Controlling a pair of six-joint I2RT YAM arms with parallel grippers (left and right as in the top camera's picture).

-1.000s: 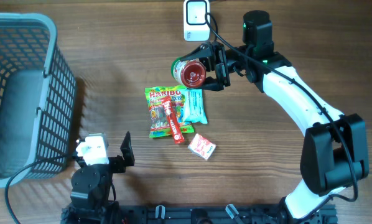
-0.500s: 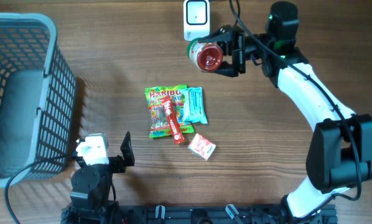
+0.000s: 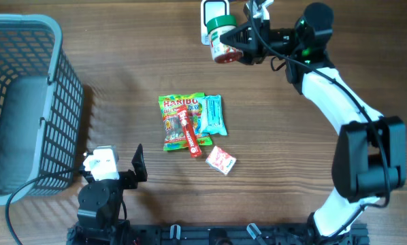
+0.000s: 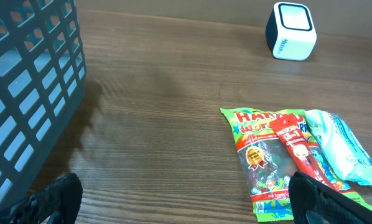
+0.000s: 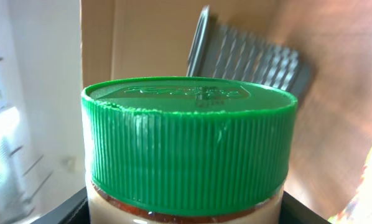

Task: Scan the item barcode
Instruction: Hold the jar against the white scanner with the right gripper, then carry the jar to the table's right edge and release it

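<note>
Two grippers show: we see the right gripper [image 3: 243,37] pinching the green-lidded jar [image 3: 222,35], raised and overlapping the white scanner [image 4: 290,31] from overhead. Our left gripper [image 3: 118,167] sits spread wide beside the basket [image 3: 26,26].

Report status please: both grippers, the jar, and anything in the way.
Right gripper shut on green-lidded jar, held up at the scanner. Left gripper open, empty. Snack packets mid-table, clear of the jar.
</note>
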